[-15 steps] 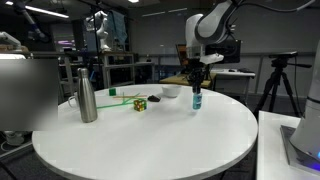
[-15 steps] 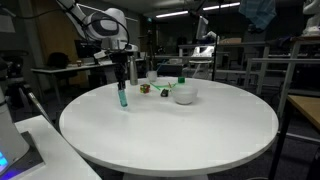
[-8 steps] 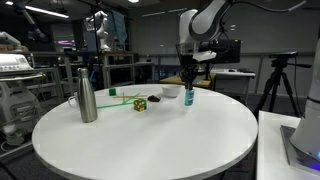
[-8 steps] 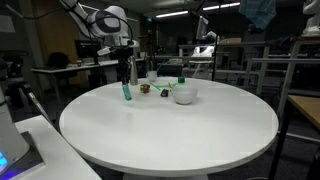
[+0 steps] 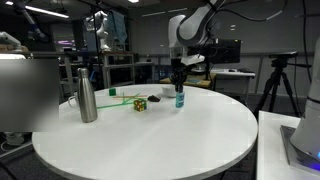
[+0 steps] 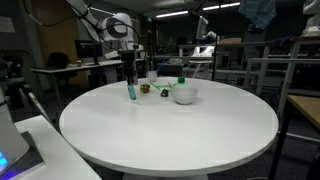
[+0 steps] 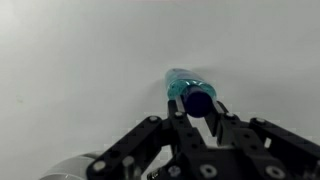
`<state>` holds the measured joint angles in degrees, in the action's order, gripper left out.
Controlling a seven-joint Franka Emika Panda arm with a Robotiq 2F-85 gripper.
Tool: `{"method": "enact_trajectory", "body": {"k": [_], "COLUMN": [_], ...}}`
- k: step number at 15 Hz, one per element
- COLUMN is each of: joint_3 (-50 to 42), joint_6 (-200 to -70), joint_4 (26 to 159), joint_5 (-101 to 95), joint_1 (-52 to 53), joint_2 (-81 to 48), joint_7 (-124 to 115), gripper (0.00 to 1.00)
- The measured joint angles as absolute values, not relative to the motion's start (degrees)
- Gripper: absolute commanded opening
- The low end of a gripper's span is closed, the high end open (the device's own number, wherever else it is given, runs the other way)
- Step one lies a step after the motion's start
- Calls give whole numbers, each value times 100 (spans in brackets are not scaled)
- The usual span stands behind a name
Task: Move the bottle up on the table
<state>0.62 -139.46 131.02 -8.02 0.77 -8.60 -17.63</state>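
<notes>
The small teal-blue bottle [image 5: 180, 99] with a dark cap is held above the round white table [image 5: 150, 140], near its far side. It also shows in an exterior view [image 6: 131, 92] and in the wrist view [image 7: 188, 91], seen from above with its dark cap toward the camera. My gripper [image 5: 179, 86] comes down from above and its fingers [image 7: 196, 108] are shut on the bottle's neck and cap. In an exterior view the gripper [image 6: 130, 79] sits directly over the bottle.
A tall brushed-steel flask [image 5: 87, 97] stands at one side of the table. A small multicoloured cube [image 5: 140, 103], green items [image 5: 153, 98] and a white bowl [image 6: 184, 94] lie close to the bottle. A white bench [image 5: 295, 150] flanks the table.
My gripper has carried the bottle across the table toward the bowl and cube, away from its earlier spot. The flask, cube and bowl have not moved.
</notes>
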Motion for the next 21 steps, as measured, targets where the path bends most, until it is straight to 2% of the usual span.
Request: {"method": "enact_trajectory", "body": {"k": [10, 21], "joint_3": [-164, -342], "joint_6": [-13619, -13515], "joint_4": [11862, 11253], "joint_5": [-879, -879], "joint_1": [254, 367], "joint_2": [-1912, -2222], "joint_7": [-1950, -2055], "gripper": [7, 7]}}
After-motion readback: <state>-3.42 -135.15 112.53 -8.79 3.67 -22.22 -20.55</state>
